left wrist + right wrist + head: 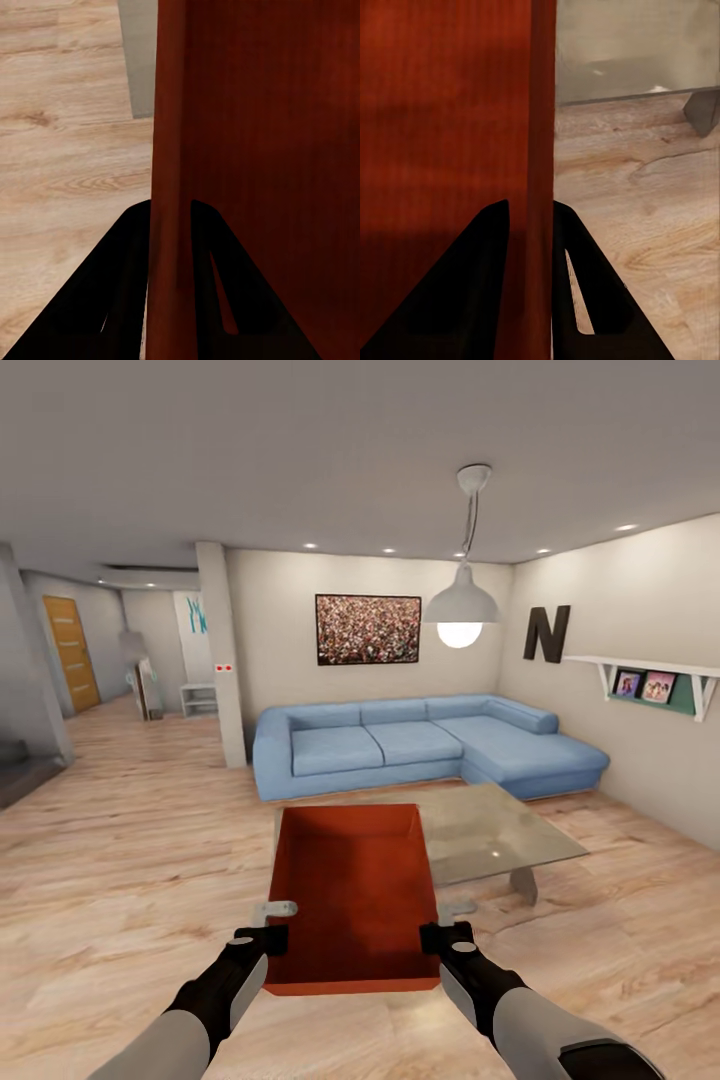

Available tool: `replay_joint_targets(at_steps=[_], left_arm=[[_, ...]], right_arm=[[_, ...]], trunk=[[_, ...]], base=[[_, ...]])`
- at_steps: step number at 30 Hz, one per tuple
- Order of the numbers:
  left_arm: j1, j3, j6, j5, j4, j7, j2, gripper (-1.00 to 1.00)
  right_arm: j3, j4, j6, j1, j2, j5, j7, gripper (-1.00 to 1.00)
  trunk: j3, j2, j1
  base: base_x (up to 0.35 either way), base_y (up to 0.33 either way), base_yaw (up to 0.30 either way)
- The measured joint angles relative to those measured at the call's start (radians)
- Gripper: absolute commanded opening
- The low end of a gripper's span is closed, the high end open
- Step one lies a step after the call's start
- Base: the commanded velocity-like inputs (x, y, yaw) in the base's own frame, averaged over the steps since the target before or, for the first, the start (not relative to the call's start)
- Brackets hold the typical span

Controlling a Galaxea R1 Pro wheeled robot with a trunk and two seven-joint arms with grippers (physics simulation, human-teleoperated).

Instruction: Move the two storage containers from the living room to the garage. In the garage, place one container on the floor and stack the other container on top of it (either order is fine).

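Nearest the camera, the left pincer (pixel 262 941) and the right pincer (pixel 446 938) each pinch a long side wall of one red-orange storage container (pixel 355 895), held level between them above the wood-plank floor (pixel 130 880) of the living room. In the left wrist view the two dark fingers (pixel 97 300) straddle the thin upright wall of the container (pixel 262 150), one finger outside and one inside (the wall runs straight up between them). The right wrist view shows the same grip mirrored: fingers (pixel 585 292) on either side of the wall of the container (pixel 442 127), with floor planks (pixel 637 225) beyond.

The bin is open-topped, and its far end overlaps the near edge of a low glass tabletop (pixel 500 830) in the head view; whether it touches that edge cannot be told. Behind the tabletop stands a blue corner sofa (pixel 420 745) against the back wall, with a framed picture (pixel 367 628) above it. A white pendant lamp (pixel 461 605) hangs to the right, beside a dark letter N (pixel 547 633) and a wall shelf (pixel 650 675) with small photos. Far left, a hallway leads to an orange door (pixel 72 652).
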Motion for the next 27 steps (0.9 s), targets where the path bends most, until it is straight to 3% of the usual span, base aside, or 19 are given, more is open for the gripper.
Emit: replay_joint_targets(at_steps=[27], left_arm=[[0.000,0.000,0.000,0.000,0.000,0.000,0.000,-1.00]], right_arm=[[0.000,0.000,0.000,0.000,0.000,0.000,0.000,-1.00]], trunk=[[0.012,0.000,0.000]], base=[[0.000,0.000,0.273]])
